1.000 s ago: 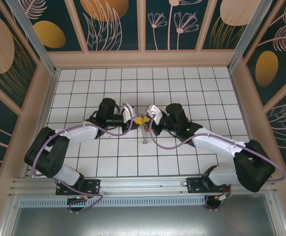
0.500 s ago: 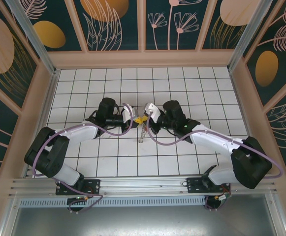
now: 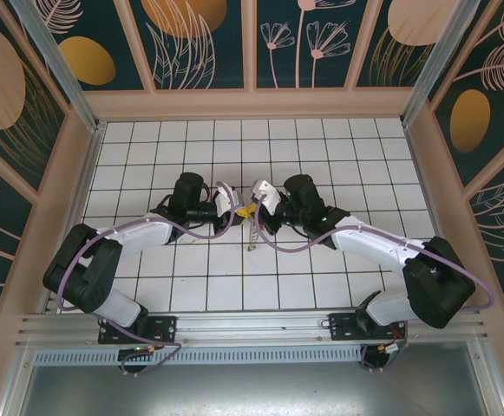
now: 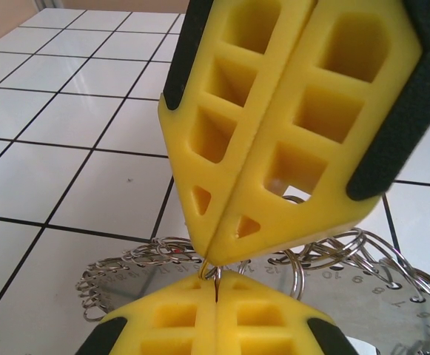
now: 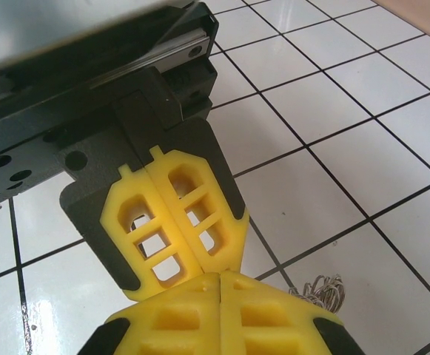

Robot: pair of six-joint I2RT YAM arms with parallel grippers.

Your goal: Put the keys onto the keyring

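Keyring (image 4: pixel 381 296) at mid-table: its numbered silvery disc and fringe of small wire loops sit just beneath my two sets of yellow fingertips, which meet nose to nose above the white tiles (image 4: pixel 66 111). The disc hangs free above the tiles.

My left gripper (image 4: pixel 216 287) is pressed fully together, and one thin loop of the fringe runs up into the seam of its pads. My right gripper (image 4: pixel 215 250) is likewise closed flat, its tip touching that same loop, though I cannot say whether it bites the wire or merely leans on it.

I judge this to be the step of steadying one loop for threading. Done well, it wants a firm left pinch and only slight, slow moves from my right. A sideways tug could slip the thin wire out of the seam and drop the whole ring. The loop's gap should face my right tip.
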